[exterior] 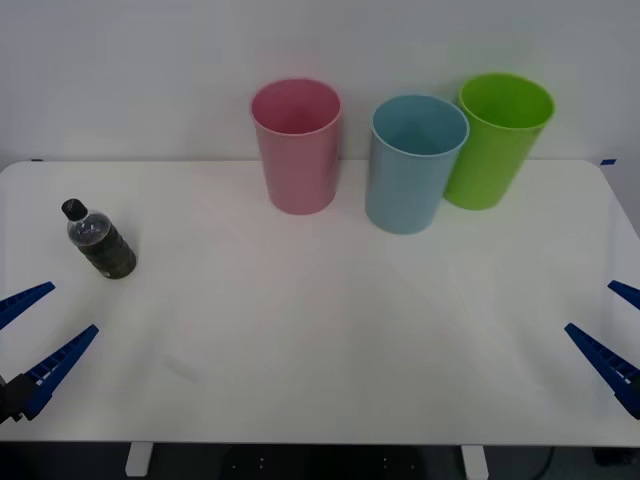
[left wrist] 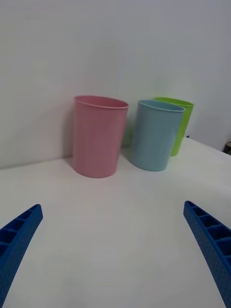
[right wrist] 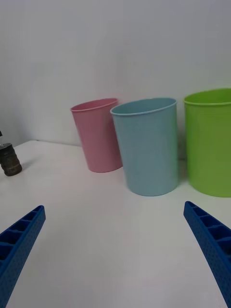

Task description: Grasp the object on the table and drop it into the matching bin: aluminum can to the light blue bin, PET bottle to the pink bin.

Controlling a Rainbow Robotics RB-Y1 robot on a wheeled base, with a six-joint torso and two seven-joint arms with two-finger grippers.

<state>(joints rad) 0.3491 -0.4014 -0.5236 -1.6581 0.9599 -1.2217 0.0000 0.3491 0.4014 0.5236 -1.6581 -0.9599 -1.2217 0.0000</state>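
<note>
Three bins are stood upright in a row at the back of the table (exterior: 320,340): the pink bin (exterior: 297,147) toward the left, the blue bin (exterior: 414,163) beside it, and a green bin (exterior: 497,140) just behind and right of the blue one. As far as can be seen past the rims, nothing lies inside them. The bottle (exterior: 100,240) is stood, leaning slightly, near the table's left edge, well apart from the bins, with dark contents and a black cap. The left gripper (exterior: 38,328) is held raised at the near left corner, fingers spread and holding nothing. The right gripper (exterior: 612,328) is held at the near right, likewise spread and unloaded.
</note>
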